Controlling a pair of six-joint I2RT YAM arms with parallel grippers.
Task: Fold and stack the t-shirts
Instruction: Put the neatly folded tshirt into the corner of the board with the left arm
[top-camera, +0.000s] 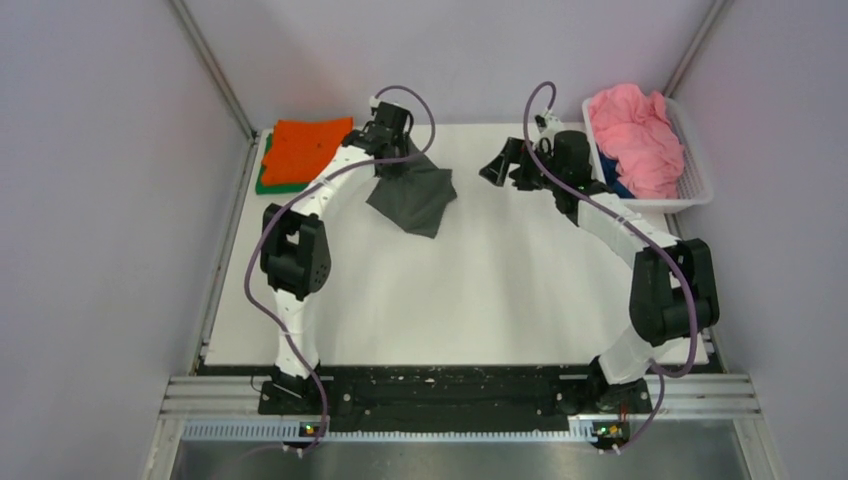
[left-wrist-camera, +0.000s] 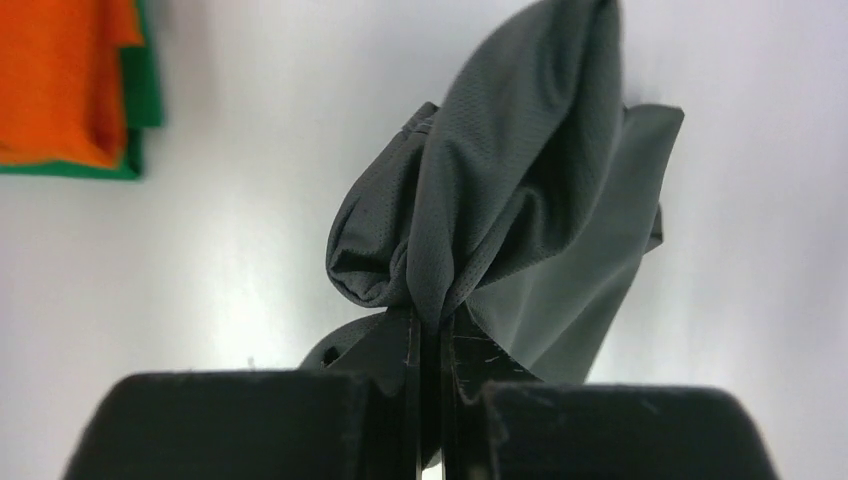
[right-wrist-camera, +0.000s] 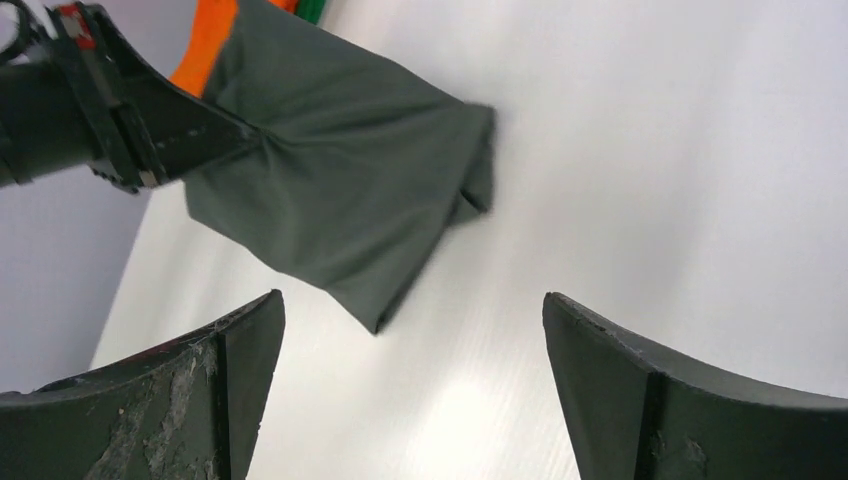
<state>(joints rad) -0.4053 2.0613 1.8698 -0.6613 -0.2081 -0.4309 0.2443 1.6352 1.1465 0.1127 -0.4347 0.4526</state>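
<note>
Biggest thing here is the white table (top-camera: 480, 300), with both arms bolted at the near edge. The left arm (top-camera: 295, 255) curves up toward the far left of the table, and the right arm (top-camera: 660, 285) reaches toward the far right.

There's a white plastic basket (top-camera: 695, 170) at the far right corner. A pink shirt (top-camera: 635, 135) is heaped loosely in it, with a bit of a blue shirt (top-camera: 618, 187) peeking out underneath at the near side.

The grey shirt (top-camera: 415, 195) is just left of centre at the far side of the table. It's bunched up and hanging from the left gripper (left-wrist-camera: 430, 330), fanning out below the pinch. Can't really tell whether its bottom edge sits on the table or hangs just above it.

In the far left corner, the orange shirt (top-camera: 305, 148) is folded flat and lying on top of the green shirt (top-camera: 272, 185). Only a strip of green shows along the left and near edges. That stack is just beside the hanging grey shirt but not touching it.

On to the grippers. The left one's jaws are squeezed together on a gathered fold of the grey shirt, so it's a solid pinch. The right gripper (right-wrist-camera: 411, 296) has its jaws spread wide with nothing between them. It's hovering over bare table between the grey shirt and the basket, pointing toward the shirt.
</note>
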